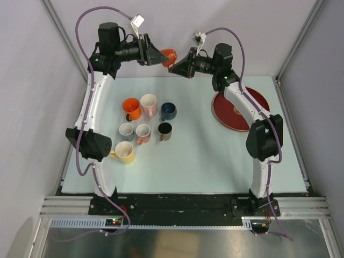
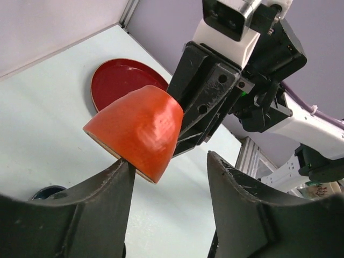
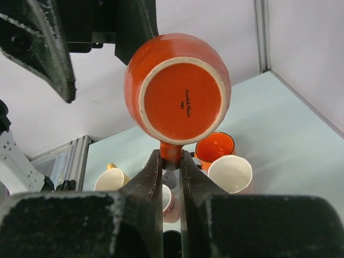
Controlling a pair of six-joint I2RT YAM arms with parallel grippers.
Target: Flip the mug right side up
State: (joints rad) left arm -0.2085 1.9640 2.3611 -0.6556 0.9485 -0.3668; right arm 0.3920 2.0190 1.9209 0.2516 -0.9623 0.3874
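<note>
Above the pale tabletop (image 1: 204,161), left of the one red plate (image 1: 236,110) (lilac walls around), right gripper (image 3: 171,164) jaws clamp the raised mug (image 3: 180,91) by its handle; left gripper (image 2: 169,160) jaws gape; seven mugs (image 1: 143,133) stand farther left.

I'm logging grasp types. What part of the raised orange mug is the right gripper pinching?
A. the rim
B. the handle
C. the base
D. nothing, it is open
B: in the right wrist view the right gripper is shut on the handle of the mug, whose base faces that camera.
</note>
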